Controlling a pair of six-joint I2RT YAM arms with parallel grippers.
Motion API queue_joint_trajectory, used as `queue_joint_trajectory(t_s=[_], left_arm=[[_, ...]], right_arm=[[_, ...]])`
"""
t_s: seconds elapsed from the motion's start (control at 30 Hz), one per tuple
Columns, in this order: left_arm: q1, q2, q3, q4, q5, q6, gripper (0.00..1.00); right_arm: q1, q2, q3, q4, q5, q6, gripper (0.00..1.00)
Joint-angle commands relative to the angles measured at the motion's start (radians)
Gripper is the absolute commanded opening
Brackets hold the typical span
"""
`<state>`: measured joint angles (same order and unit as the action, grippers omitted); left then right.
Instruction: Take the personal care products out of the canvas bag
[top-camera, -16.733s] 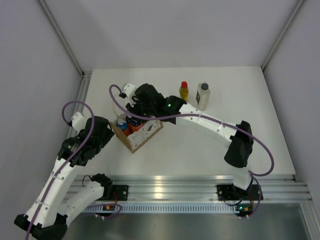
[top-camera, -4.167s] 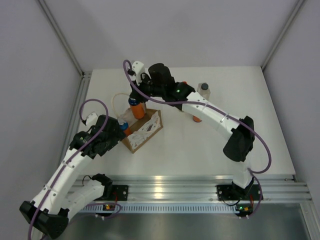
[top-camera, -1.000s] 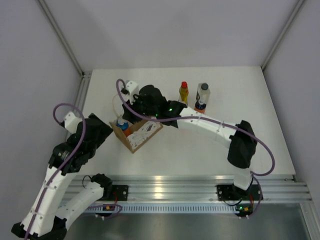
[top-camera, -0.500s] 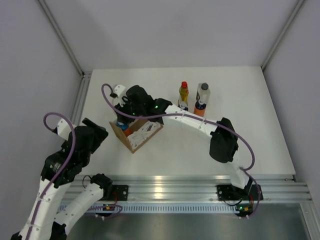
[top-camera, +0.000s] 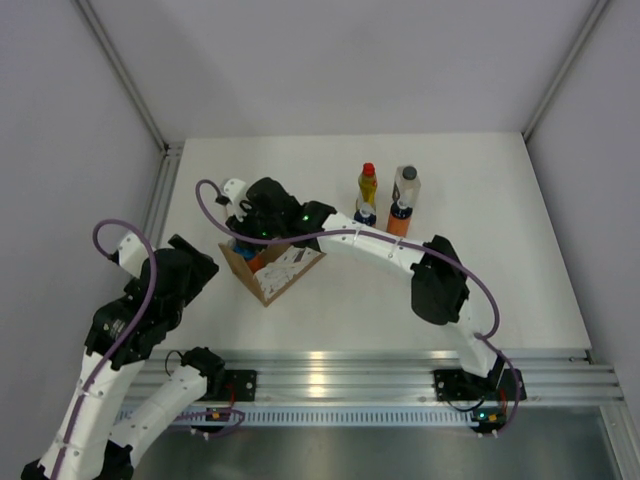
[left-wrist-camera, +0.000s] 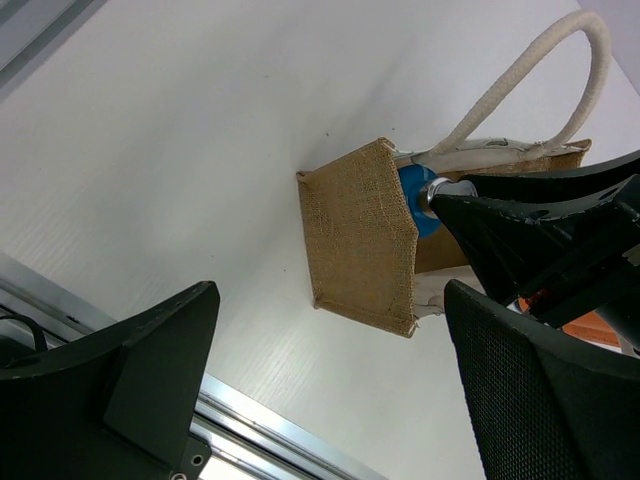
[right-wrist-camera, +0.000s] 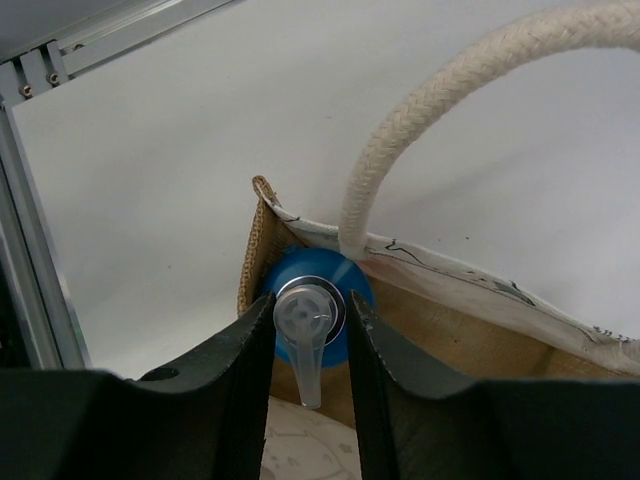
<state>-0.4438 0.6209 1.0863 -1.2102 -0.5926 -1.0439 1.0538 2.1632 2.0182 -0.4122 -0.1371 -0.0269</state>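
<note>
The canvas bag (top-camera: 285, 270) stands left of the table's middle, with its rope handle (right-wrist-camera: 400, 150) arching up. One orange bottle with a blue pump top (right-wrist-camera: 312, 265) stands in the bag's left corner; its top also shows in the left wrist view (left-wrist-camera: 415, 195). My right gripper (right-wrist-camera: 311, 312) reaches into the bag (right-wrist-camera: 470, 330), its fingers closed against both sides of the pump head. The yellow bottle (top-camera: 368, 183), the pale bottle (top-camera: 406, 185) and two orange bottles (top-camera: 398, 220) stand on the table at the back. My left gripper (left-wrist-camera: 330, 400) is wide open and empty, left of the bag (left-wrist-camera: 365, 235).
The table's left edge rail (top-camera: 158, 205) runs close to the bag. The front aluminium rail (top-camera: 380, 365) lies along the near edge. Grey walls enclose the table on three sides.
My right gripper has moved left and down into the bag's left corner, around the blue pump top. My left arm has drawn back toward the near left.
</note>
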Motion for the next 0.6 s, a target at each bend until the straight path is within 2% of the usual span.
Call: queue_joint_trajectory(t_s=[0.0, 0.1, 0.2, 0.3, 0.37, 0.57], left_arm=[[0.001, 0.008, 0.03, -0.006, -0.01, 0.019, 0.98], [0.001, 0.008, 0.029, -0.006, -0.012, 0.019, 0.98], [0.001, 0.007, 0.029, -0.006, -0.012, 0.019, 0.98], [0.002, 0.002, 0.024, -0.006, -0.012, 0.021, 0.98], [0.001, 0.0, 0.023, -0.006, -0.012, 0.019, 0.98], [0.002, -0.003, 0.014, -0.006, -0.012, 0.012, 0.98]], right_arm=[[0.02, 0.012, 0.054, -0.01, 0.002, -0.016, 0.32], [0.02, 0.02, 0.054, -0.01, -0.01, -0.016, 0.3], [0.02, 0.024, 0.056, -0.008, -0.012, -0.018, 0.23], [0.023, 0.021, 0.056, -0.008, -0.016, -0.024, 0.11], [0.028, 0.017, 0.054, -0.01, -0.018, -0.027, 0.0], [0.032, -0.026, 0.071, -0.008, 0.036, -0.03, 0.0]])
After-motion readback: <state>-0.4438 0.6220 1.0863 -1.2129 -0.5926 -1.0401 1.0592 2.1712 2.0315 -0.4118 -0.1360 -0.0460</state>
